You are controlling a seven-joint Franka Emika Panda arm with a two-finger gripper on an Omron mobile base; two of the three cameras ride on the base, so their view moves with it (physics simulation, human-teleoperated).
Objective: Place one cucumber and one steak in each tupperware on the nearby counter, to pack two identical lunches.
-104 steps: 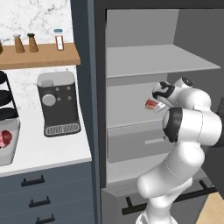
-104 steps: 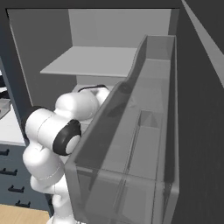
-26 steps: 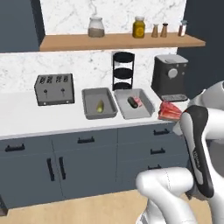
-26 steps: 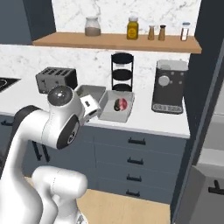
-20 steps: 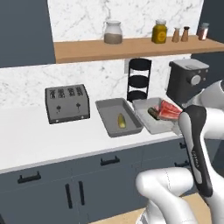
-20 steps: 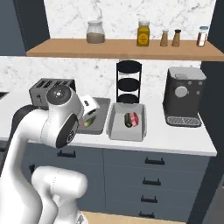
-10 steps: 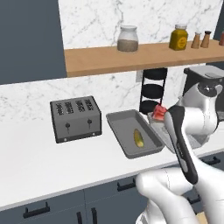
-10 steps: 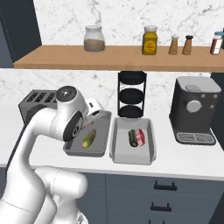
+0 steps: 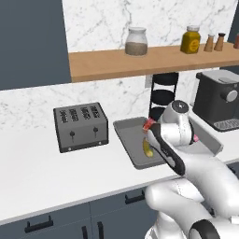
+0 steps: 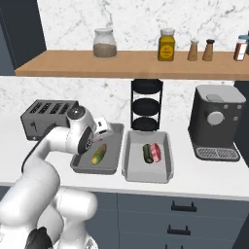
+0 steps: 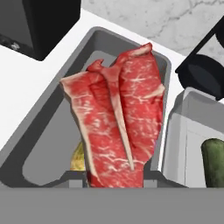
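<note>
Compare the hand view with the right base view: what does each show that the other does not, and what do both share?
Hand view alone: the steak held in the gripper, over the left tupperware.
Right base view alone: the shelf jars, coffee machine, drawer fronts, and a second steak in the right tupperware.
Both: the two tupperwares, toaster, black stand, and white counter.

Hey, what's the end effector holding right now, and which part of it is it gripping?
It holds the steak by the steak's near end, pinched between the fingertips at the bottom of the hand view. The rest of the steak reaches out over the left tupperware.
</note>
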